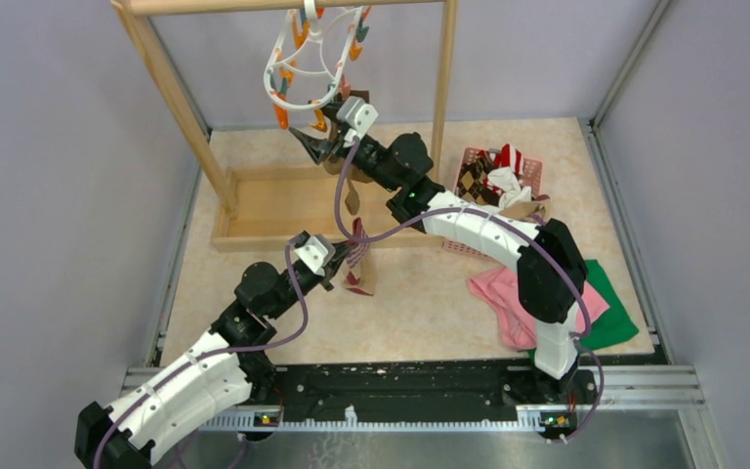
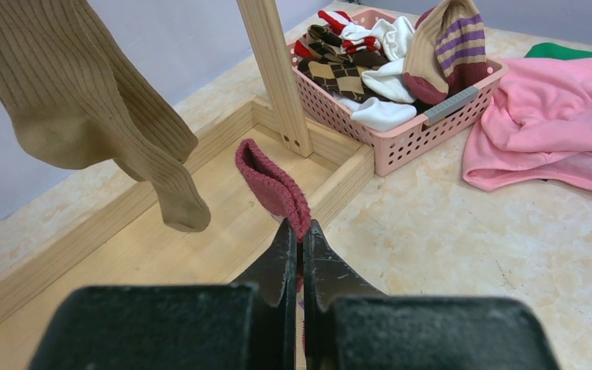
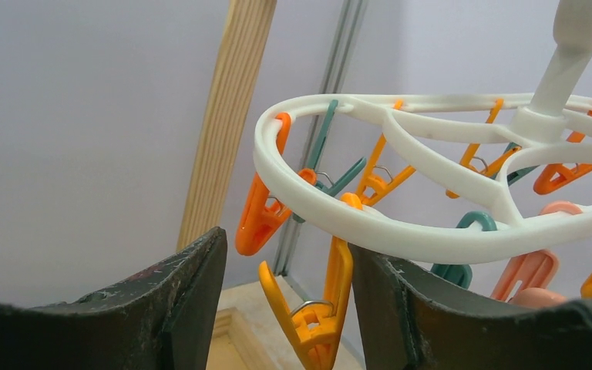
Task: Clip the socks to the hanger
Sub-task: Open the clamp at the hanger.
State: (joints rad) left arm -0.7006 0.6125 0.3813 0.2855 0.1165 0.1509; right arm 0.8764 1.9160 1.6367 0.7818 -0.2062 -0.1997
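So the left claw (image 2: 298, 231) is clamped fully shut on a maroon-cuffed sock (image 2: 271, 183). The fuzzy maroon cuff sticks out past the tips, and in the top view the tan striped rest of it droops toward the table (image 2: 470, 254).

The right claw (image 3: 285, 245) is up at the hanger (image 3: 331, 220), about half open, with an orange clip (image 3: 317, 320) dangling in the gap between the two sides. It isn't squeezing the clip, though the clip may be brushing one side.

The bit that matters is that the clip is farther back and well above the held sock, a touch to the left. It hangs with its long axis roughly up and down, jaws at the bottom. The left arm has the sock and the right arm is the one at the clip, so I'd guess the cuff has to go up and away to meet it.

A ribbed tan sock (image 2: 85, 100) is already hanging by the wooden rack (image 2: 274, 69). More spare socks (image 2: 370, 77), argyle, white and striped, sit in the pink basket (image 2: 401, 142) on the right, just beside a pink cloth (image 2: 555, 123).
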